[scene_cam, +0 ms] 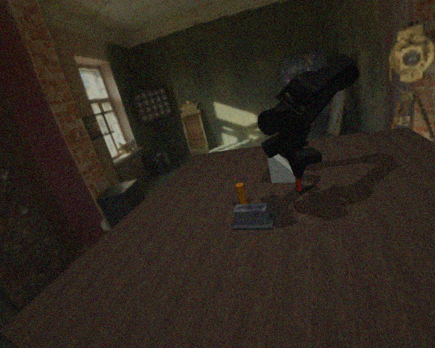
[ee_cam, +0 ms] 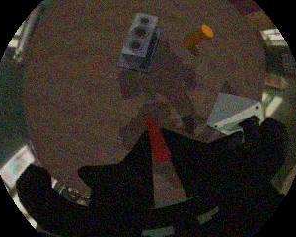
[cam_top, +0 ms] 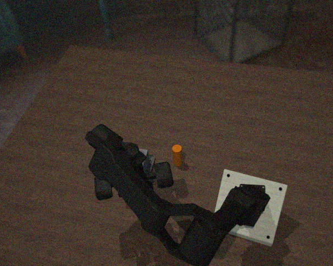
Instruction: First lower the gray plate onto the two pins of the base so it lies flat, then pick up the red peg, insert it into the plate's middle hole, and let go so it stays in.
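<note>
The gray plate (scene_cam: 251, 216) (ee_cam: 148, 38), a block with three dark round holes in its top, sits level on the base (scene_cam: 252, 227), whose thin edge shows below it. In the top view the arm hides most of both. My gripper (scene_cam: 299, 177) (ee_cam: 154, 133) is shut on the red peg (scene_cam: 299, 185) (ee_cam: 160, 149), which sticks out beyond the fingertips. It is above the table, to the right of the plate and base in the exterior view. The peg is hidden in the top view. The plate's middle hole looks empty in the wrist view.
An orange cylinder (cam_top: 177, 157) (scene_cam: 241, 193) (ee_cam: 197, 38) stands upright close beside the plate and base. The pale square mount (cam_top: 251, 233) (scene_cam: 281, 171) (ee_cam: 229, 108) of the arm has dark holes at its corners. The arm's shadow falls on the wooden table (cam_top: 189, 100) (scene_cam: 210, 280).
</note>
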Robot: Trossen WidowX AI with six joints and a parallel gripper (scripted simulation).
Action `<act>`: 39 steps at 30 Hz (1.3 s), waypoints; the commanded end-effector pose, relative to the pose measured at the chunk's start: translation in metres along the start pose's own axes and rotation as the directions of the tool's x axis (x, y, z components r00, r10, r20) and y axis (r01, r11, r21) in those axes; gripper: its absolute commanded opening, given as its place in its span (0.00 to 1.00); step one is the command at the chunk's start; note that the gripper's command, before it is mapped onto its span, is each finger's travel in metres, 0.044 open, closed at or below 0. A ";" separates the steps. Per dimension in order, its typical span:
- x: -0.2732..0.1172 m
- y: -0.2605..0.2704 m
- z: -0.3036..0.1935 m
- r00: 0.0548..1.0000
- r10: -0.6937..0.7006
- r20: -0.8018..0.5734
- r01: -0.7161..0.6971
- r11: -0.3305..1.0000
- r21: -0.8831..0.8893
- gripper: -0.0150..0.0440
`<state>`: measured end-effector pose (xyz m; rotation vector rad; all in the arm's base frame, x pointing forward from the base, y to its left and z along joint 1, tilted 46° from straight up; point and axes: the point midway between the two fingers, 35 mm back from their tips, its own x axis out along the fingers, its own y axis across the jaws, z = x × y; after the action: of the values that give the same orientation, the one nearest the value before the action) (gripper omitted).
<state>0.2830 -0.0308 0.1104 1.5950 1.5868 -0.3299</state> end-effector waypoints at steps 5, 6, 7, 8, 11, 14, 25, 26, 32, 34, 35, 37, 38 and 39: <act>-0.001 0.004 0.023 1.000 -0.005 0.008 0.005 1.000 -0.016 0.25; -0.001 0.004 0.026 1.000 -0.005 0.008 0.005 1.000 -0.017 0.25; -0.001 0.005 0.030 1.000 -0.005 0.009 0.005 1.000 -0.018 0.25; -0.001 0.005 0.033 1.000 -0.005 0.009 0.005 1.000 -0.017 0.25; -0.001 0.006 0.042 1.000 -0.005 0.008 0.005 1.000 -0.017 0.25; -0.001 0.006 0.051 1.000 -0.005 0.008 0.005 1.000 -0.017 0.25; -0.002 0.004 0.086 1.000 -0.004 0.014 0.004 1.000 -0.014 0.25; -0.002 0.004 0.089 1.000 -0.004 0.014 0.004 1.000 -0.014 0.25; -0.001 0.002 0.107 1.000 -0.002 0.010 0.003 1.000 -0.014 0.25; 0.000 0.001 0.113 1.000 -0.002 0.009 0.002 1.000 -0.014 0.25; 0.000 0.000 0.116 1.000 -0.001 0.008 0.002 1.000 -0.014 0.25; 0.000 -0.001 0.123 1.000 -0.001 0.006 0.001 1.000 -0.014 0.25; 0.001 -0.002 0.126 1.000 -0.001 0.006 0.001 1.000 -0.014 0.25; 0.001 -0.002 0.129 1.000 -0.001 0.006 0.001 1.000 -0.015 0.25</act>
<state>0.3260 -0.1155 0.0356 1.5899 1.5821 -0.3255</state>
